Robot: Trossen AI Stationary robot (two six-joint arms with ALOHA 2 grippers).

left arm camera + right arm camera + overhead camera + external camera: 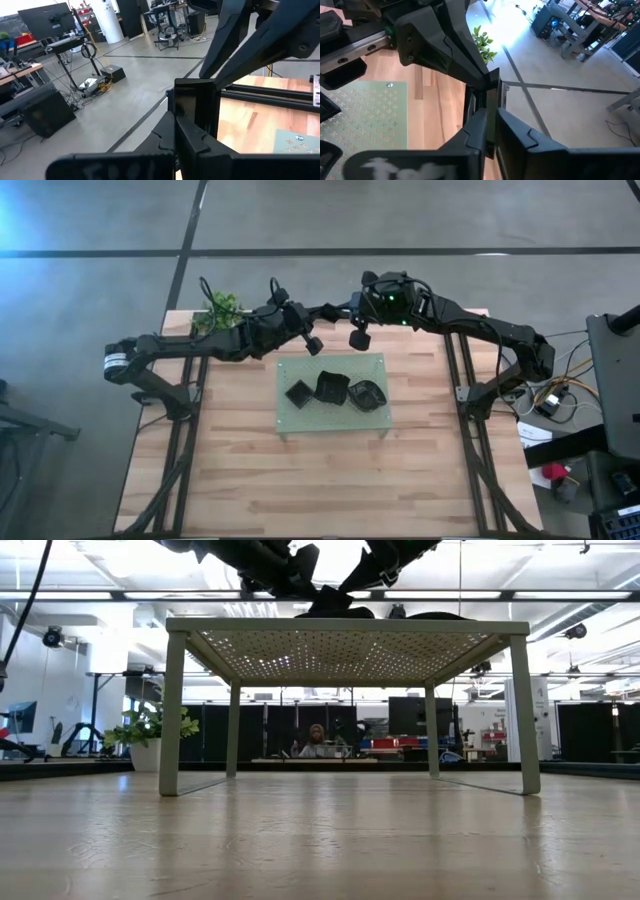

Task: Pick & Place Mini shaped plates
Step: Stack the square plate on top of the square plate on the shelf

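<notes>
A small black mini plate [192, 102] hangs in the air beyond the far edge of the light green perforated mat [330, 420]. My left gripper [182, 132] and my right gripper [491, 125] meet there fingertip to fingertip, the left shut on this plate, the right opening. Seen from above, they join at the far middle of the table, left gripper [330, 310] against right gripper [342, 308]. Three more black mini plates [299, 392], [331, 388], [367, 395] rest on the mat, which stands on legs [172, 710]. My left gripper pinches the mini plate between its two fingers at the edge nearest it [186, 125]. The fingers come level from the table's left. The plate stands on edge, clear of the mat. My right gripper has the plate's opposite edge [492, 107] between its two fingers. They slant slightly down from the table's right.
A small green leafy plant [220, 308] stands at the table's far left corner, close behind my left arm. Bare wood lies on the near half of the table [330, 490]. A person sits far off in the room behind [317, 740].
</notes>
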